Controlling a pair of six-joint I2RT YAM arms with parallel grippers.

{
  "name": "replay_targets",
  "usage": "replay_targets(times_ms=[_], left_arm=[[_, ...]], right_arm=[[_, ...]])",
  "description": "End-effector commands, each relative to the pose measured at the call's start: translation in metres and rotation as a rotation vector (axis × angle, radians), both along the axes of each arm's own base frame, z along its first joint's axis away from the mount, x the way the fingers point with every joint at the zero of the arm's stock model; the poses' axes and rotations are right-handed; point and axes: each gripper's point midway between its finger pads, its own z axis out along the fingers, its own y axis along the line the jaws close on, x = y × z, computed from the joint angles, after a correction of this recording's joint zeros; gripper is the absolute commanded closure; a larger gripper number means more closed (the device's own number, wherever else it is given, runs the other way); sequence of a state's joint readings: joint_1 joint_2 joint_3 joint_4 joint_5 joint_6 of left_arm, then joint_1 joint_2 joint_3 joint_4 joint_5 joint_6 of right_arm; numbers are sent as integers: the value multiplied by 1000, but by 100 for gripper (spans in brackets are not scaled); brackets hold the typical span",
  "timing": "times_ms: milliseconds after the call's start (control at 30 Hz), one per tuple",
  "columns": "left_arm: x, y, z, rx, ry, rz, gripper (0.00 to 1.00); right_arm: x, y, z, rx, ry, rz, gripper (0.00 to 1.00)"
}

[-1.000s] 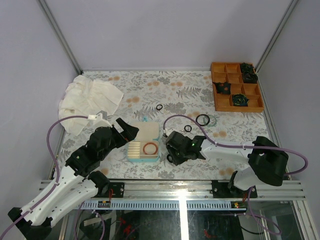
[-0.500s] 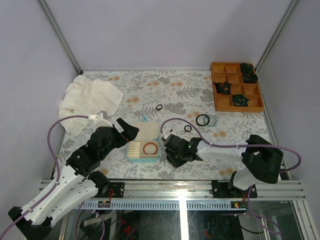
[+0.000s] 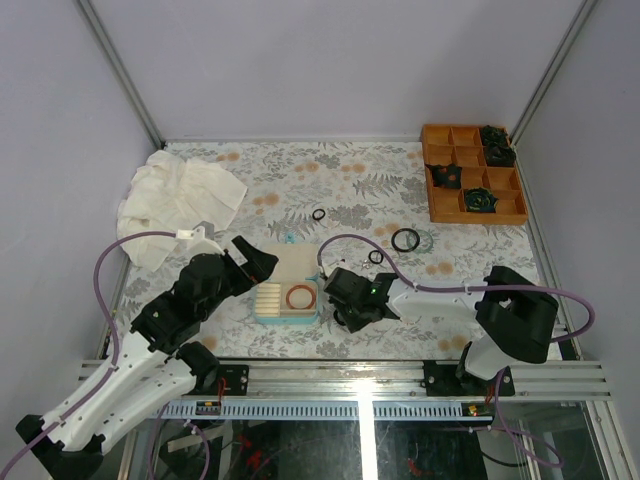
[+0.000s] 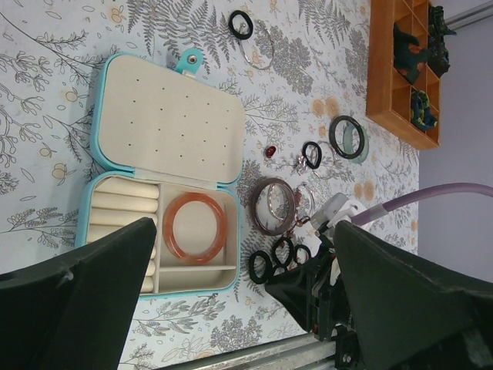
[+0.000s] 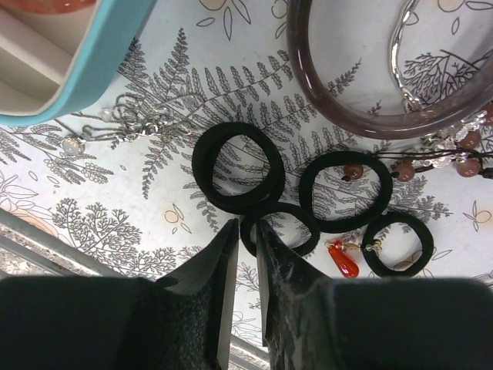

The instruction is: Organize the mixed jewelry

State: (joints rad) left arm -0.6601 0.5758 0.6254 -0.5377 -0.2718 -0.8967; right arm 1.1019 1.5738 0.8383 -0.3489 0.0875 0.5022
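Observation:
The open teal case (image 3: 268, 318) holds a reddish-brown bangle (image 3: 299, 297), also shown in the left wrist view (image 4: 195, 226). Beside the case lie a dark clear bangle (image 5: 385, 116) and several small black rings (image 5: 237, 167). My right gripper (image 5: 245, 227) is low on the table by the case's near right corner. Its jaws are closing on the rim of one black ring (image 5: 296, 235). My left gripper (image 3: 255, 262) is open and empty above the case's left side. A black bangle on a teal one (image 3: 406, 240) lies farther back, with single black rings (image 3: 319, 214) near it.
An orange compartment tray (image 3: 437, 205) with dark clumps stands at the back right. A white cloth (image 3: 180, 195) lies at the back left. A red bead earring (image 5: 344, 262), a beaded strand (image 5: 462, 154) and a silver chain (image 5: 131, 123) lie among the rings. The table's front rail is just in front of my right gripper.
My right gripper has shifted slightly down, staying low over the black rings. The left arm has not moved.

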Motion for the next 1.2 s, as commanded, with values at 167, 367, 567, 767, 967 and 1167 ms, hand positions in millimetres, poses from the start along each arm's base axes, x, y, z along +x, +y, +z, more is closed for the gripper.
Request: replay_targets(times_ms=[167, 367, 567, 767, 967, 1167], left_arm=[[2, 0, 4, -24, -29, 4, 0], [0, 4, 10, -23, -42, 12, 0], [-7, 12, 22, -39, -67, 28, 0], [-17, 19, 44, -84, -111, 27, 0], [-25, 24, 54, -99, -124, 20, 0], [-34, 25, 61, -116, -126, 2, 0]], right_arm=[[8, -4, 19, -20, -62, -1, 89], [5, 3, 55, 84, -86, 4, 90], [10, 39, 88, 254, -97, 17, 90], [30, 87, 116, 394, -115, -49, 92], [54, 117, 123, 491, -155, -210, 92], [60, 134, 114, 514, -207, -346, 94]])
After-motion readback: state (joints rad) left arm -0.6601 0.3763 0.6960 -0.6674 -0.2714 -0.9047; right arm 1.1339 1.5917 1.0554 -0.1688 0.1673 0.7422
